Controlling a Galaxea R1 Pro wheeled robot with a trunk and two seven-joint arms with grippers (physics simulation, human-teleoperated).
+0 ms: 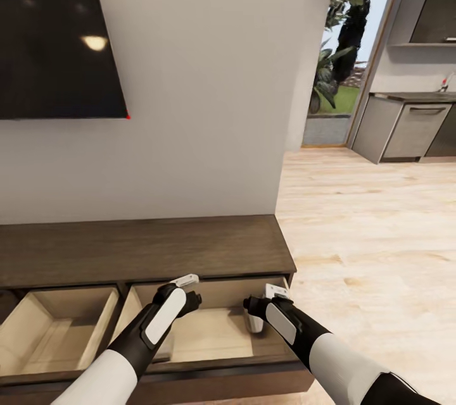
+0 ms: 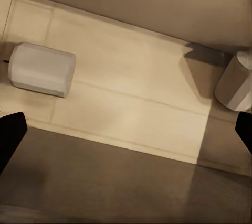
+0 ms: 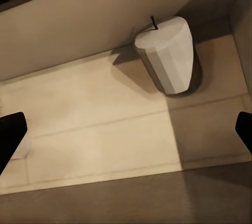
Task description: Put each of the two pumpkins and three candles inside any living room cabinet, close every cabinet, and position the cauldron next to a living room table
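Observation:
The dark-brown cabinet (image 1: 139, 247) stands against the wall with two drawers pulled out. Both grippers hover over the right drawer (image 1: 215, 335). My left gripper (image 1: 190, 288) (image 2: 126, 132) is open and holds nothing. In its wrist view one white candle (image 2: 42, 69) lies on its side on the drawer floor and a second candle (image 2: 233, 85) sits near the far wall. My right gripper (image 1: 263, 307) (image 3: 126, 132) is open and empty above an upright candle (image 3: 168, 53) (image 1: 255, 324) with a black wick. The pumpkins, cauldron and table are out of view.
The left drawer (image 1: 57, 323) is open and looks empty. A dark TV (image 1: 57, 31) hangs on the wall above. Light wood floor (image 1: 367, 234) stretches right toward grey kitchen cupboards (image 1: 411, 130) and a glass door (image 1: 342, 44).

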